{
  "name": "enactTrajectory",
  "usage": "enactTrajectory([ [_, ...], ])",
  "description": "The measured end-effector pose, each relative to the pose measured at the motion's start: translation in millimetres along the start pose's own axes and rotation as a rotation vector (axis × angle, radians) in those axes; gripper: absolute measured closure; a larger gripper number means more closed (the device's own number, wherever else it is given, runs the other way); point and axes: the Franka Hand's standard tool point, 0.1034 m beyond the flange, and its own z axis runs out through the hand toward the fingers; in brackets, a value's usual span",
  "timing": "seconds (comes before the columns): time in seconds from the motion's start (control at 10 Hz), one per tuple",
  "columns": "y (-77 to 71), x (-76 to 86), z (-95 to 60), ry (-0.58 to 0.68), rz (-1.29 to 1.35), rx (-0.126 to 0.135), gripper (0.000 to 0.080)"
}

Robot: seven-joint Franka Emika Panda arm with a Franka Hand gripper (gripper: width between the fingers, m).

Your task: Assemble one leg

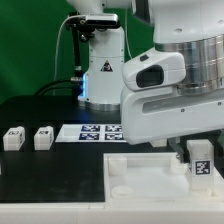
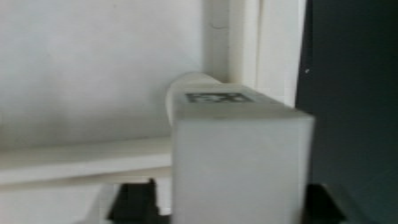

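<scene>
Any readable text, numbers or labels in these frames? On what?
No words or numbers can be read anywhere.
Square tag on the leg in the wrist view: a black-and-white pattern, no text.
Tags on the two loose legs and the marker board: patterns only.
Triangular sign on the robot base: too small to read.

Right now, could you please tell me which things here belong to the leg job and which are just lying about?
In the job: the leg, held in the gripper; the white rimmed tray piece.
Lying about: a spare leg; a second spare leg, both at the exterior view's left; the marker board.
</scene>
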Motion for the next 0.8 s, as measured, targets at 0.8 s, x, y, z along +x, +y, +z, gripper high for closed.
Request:
enactTrajectory([
  [0.8, 10.3, 0.1, 2.1, -0.054, 1.026, 0.121, 0.0507],
])
